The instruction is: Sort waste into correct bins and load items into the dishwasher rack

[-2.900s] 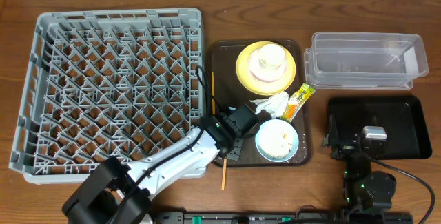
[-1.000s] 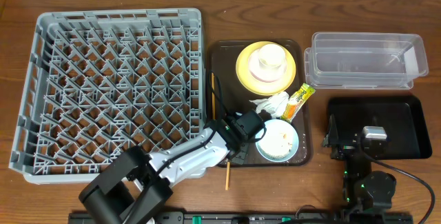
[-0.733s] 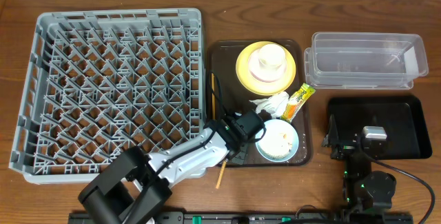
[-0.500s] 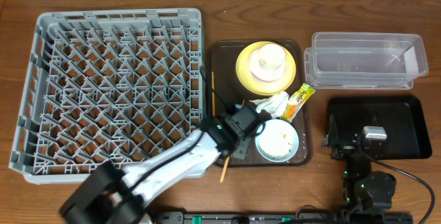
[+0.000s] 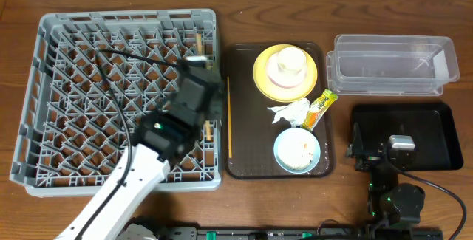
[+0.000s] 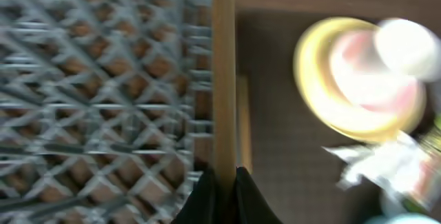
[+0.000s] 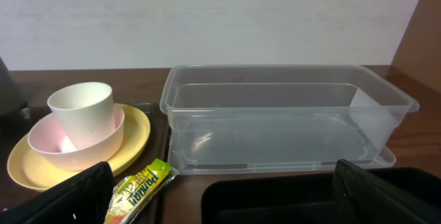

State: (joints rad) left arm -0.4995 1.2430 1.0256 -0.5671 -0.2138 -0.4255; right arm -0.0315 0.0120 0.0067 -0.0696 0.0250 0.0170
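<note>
Jaws of the left gripper [image 6: 222, 180] are pressed together on the lower end of a thin wooden chopstick [image 6: 223, 72], which runs straight up from the pinch. From overhead we see this gripper [image 5: 198, 92] above the right edge of the large square grey plastic rack [image 5: 44, 107], with the stick poking out on both sides of it. The wrist view is blurred, so we cannot tell whether the stick touches the pegs.

Just beside the rack, a second chopstick [image 5: 228, 118] lies along the left side of the brown serving tray [image 5: 244, 162]. Further right on that tray sits a round yellow plate [image 5: 262, 77] carrying a pale pinkish bowl [image 7: 52, 141] with a small white cup [image 7: 81, 107] in it. Below the plate lie a crumpled white paper napkin [image 5: 292, 111] and a yellow-green and orange snack wrapper [image 5: 321, 108], then a light blue bowl [image 5: 281, 151] holding white food scraps [image 5: 301, 148].

Well apart, the right gripper [image 7: 222, 182] is spread wide and holds nothing, facing the clear rectangular plastic container [image 7: 289, 124] above the shallow black rectangular tray [image 5: 429, 136].
</note>
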